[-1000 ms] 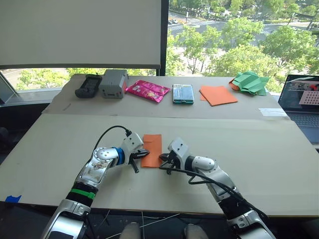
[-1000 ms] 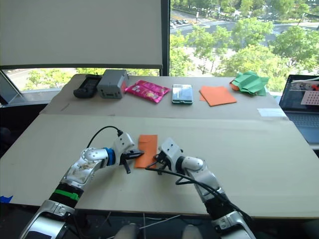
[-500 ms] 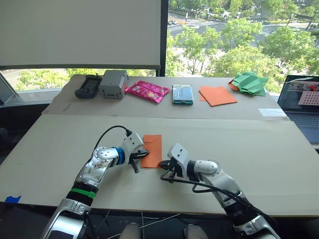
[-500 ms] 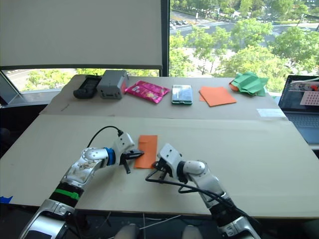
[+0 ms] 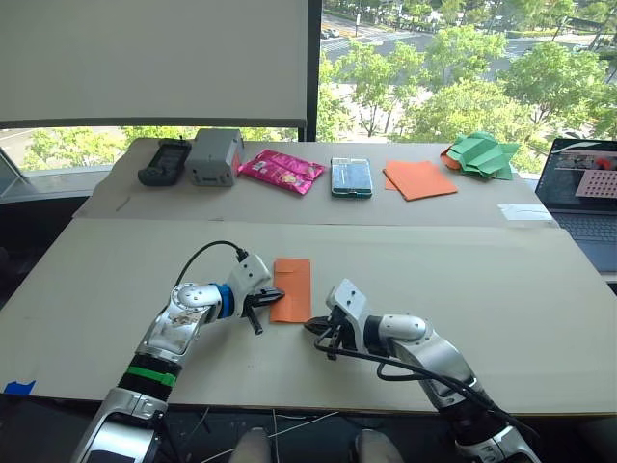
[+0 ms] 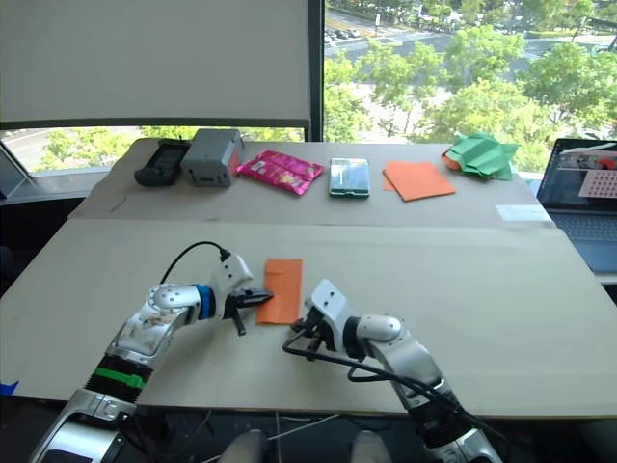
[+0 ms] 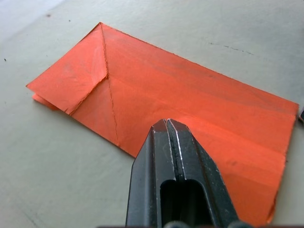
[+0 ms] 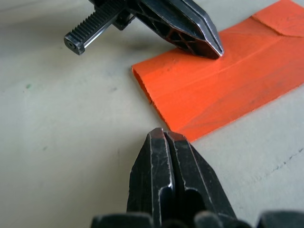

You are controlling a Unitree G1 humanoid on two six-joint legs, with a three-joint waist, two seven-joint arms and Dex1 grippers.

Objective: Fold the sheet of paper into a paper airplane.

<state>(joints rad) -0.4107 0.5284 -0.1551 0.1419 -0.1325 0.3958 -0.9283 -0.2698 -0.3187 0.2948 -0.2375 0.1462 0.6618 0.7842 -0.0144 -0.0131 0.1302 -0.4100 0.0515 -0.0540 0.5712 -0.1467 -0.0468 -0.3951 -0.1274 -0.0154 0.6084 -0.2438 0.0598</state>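
Mid-fold, the closed left gripper [image 5: 274, 294] pins the folded sheet of paper [image 5: 292, 289] while the closed right gripper [image 5: 315, 327] sits just off its near corner, likely to lift it next.

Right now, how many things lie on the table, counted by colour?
Orange: 2, the folded sheet of paper and a flat orange sheet
Green: 1, a paper shape
Pink: 1, a packet
Grey or black: 2, a box and a handset
Teal: 1, a plastic case
Total: 7
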